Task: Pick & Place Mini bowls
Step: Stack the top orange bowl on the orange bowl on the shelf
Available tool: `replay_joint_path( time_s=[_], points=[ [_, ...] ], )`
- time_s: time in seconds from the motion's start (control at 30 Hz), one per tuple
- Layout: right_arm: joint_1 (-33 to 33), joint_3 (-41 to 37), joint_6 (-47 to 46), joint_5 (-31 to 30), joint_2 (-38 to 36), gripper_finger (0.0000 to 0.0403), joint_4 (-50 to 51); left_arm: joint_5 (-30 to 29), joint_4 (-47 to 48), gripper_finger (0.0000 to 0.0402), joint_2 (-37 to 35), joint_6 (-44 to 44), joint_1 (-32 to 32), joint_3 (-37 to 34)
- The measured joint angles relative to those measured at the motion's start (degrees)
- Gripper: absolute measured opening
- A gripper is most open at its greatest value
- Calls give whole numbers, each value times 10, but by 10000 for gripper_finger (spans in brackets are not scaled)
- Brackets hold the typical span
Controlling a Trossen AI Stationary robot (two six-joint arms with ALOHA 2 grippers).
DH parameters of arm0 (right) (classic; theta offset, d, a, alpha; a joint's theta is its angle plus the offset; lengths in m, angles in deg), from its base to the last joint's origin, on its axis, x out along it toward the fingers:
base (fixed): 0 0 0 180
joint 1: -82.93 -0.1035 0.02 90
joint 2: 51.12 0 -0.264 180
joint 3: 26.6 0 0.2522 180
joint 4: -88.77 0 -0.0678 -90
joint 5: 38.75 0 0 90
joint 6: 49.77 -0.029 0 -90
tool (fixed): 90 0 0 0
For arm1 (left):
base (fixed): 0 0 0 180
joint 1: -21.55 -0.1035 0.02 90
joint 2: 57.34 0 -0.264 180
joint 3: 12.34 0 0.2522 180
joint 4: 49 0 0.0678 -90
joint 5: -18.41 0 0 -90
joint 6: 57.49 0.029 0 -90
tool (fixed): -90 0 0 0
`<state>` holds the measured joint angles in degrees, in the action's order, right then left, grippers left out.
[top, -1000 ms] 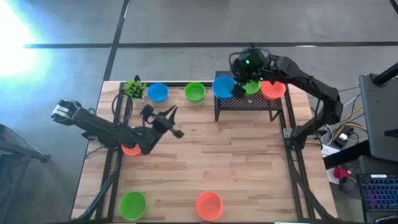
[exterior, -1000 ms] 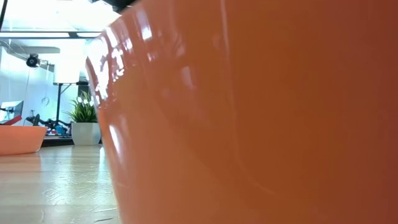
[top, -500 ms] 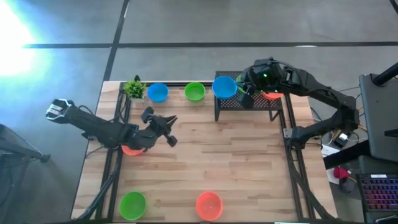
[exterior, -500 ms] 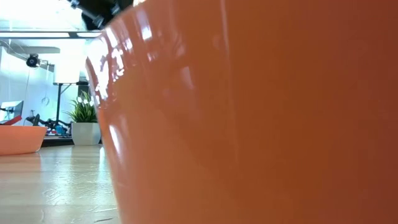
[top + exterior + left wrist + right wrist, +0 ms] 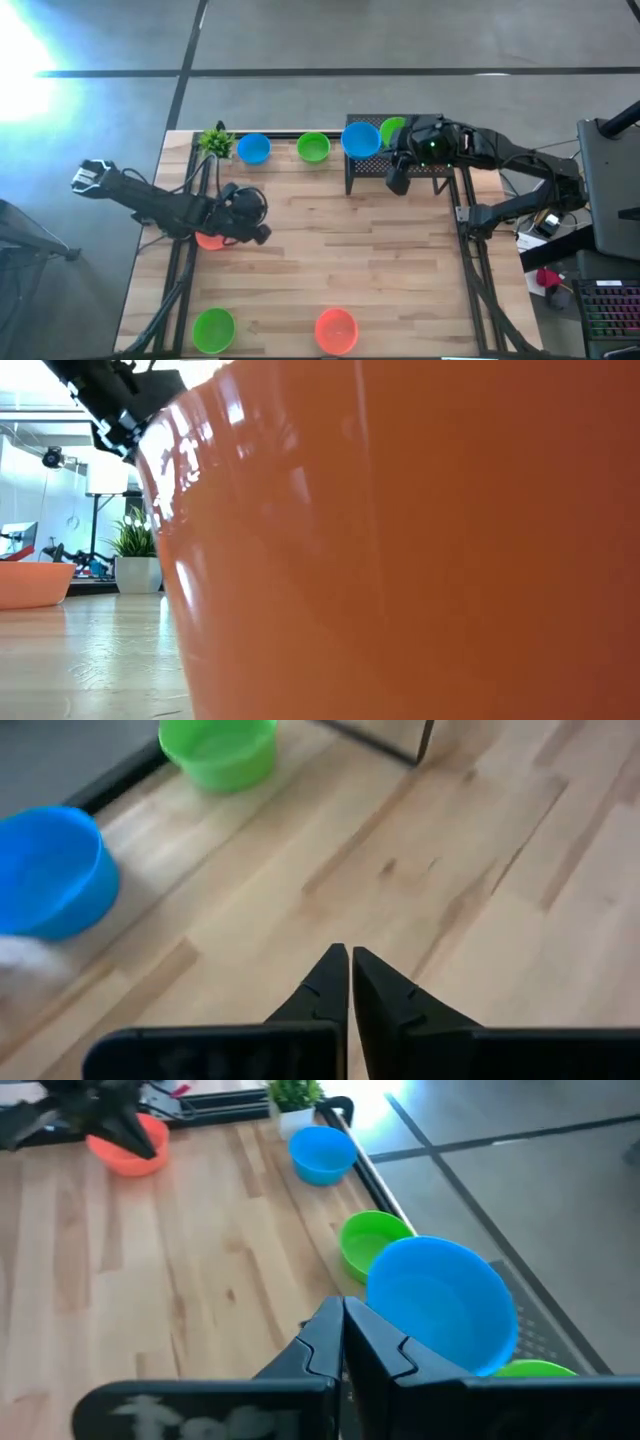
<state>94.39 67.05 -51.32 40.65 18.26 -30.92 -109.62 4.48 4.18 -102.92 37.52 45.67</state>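
Several mini bowls show in the high view. A blue one (image 5: 254,149) and a green one (image 5: 313,148) stand at the table's far edge. On the black mesh rack (image 5: 372,165) stand another blue one (image 5: 360,139) and a green one (image 5: 393,129). An orange bowl (image 5: 207,241) lies partly under my left arm. My left gripper (image 5: 258,230) is shut above bare wood (image 5: 350,955), empty. My right gripper (image 5: 397,183) is shut at the rack's near side, beside the blue bowl (image 5: 440,1305) and apart from it.
A green bowl (image 5: 213,328) and an orange bowl (image 5: 336,330) stand near the table's front edge; the orange one fills the low view (image 5: 400,560). A small potted plant (image 5: 215,141) stands at the far left corner. Bare wood lies in the table's middle.
My left gripper has drawn back toward the table's left edge, sunk, tipped downward and shut its fingers. My right gripper has pulled away from the blue bowl on the rack toward the table's near edge; the bowl has stayed in place.
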Motion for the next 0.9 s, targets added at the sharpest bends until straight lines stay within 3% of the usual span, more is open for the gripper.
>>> replay_joint_path(
  time_s=[0.33,0.9],
  points=[
    [-32,-5,-10,1,0,8,-11,61,125,3,0,-129,-1,0],
    [-34,-5,-6,0,0,8,-10,178,136,3,1,-191,-2,-3]
  ],
)
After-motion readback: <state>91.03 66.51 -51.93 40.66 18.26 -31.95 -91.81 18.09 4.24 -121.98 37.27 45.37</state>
